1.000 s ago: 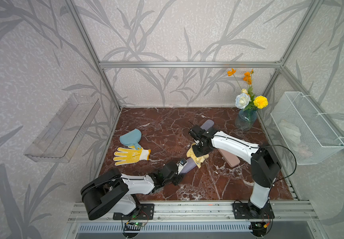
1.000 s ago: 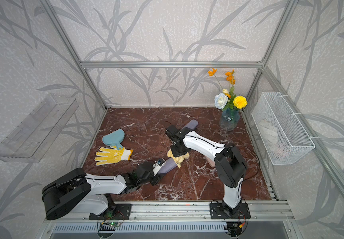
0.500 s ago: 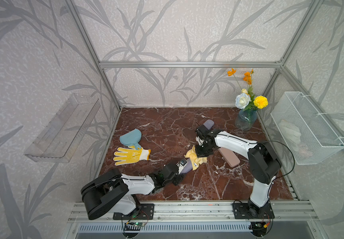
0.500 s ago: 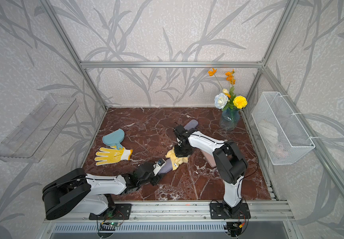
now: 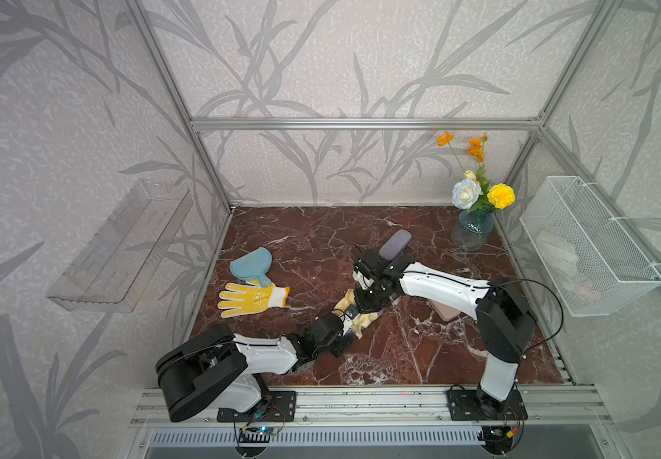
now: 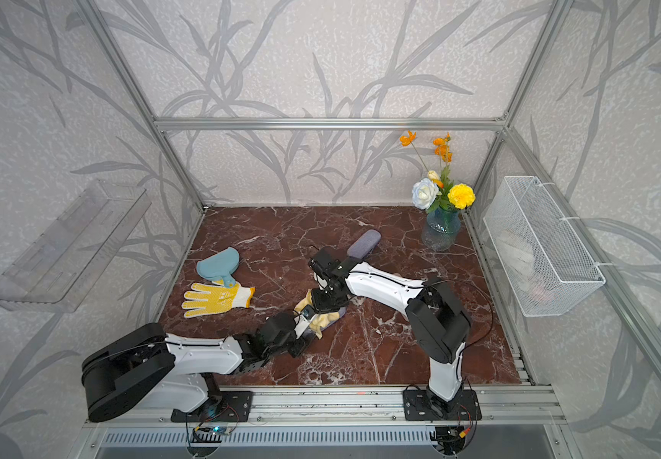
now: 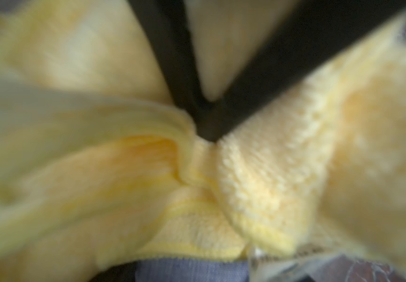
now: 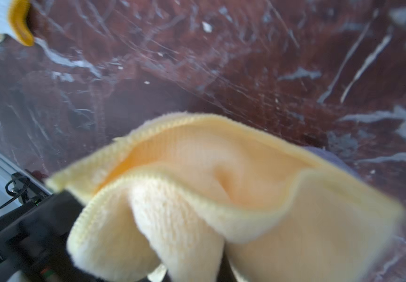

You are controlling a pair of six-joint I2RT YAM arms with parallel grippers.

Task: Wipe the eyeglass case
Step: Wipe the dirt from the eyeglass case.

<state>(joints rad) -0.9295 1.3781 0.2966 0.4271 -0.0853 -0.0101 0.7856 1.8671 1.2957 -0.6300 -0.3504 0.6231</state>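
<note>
While the left claw [image 5: 350, 326] clamps the eyeglass case [image 7: 189, 269], the right claw [image 7: 208, 134] pinches a yellow cloth [image 7: 270, 171] atop it.

The red marble tabletop [image 5: 420, 357] carries the following items. Eyeglass case [image 7: 189, 271]: directly beneath the right fingers [image 5: 362, 305]. Left of them: yellow glove [image 5: 251, 299], blue dustpan [image 5: 250, 264]. Beyond: grey case [image 5: 394, 243], vase [image 5: 472, 232]. Right: pink case [image 5: 446, 312].

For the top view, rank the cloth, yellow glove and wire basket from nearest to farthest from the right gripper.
1. The cloth, clamped by the right gripper.
2. The glove, on the table, left side.
3. The basket, on the right wall.
</note>
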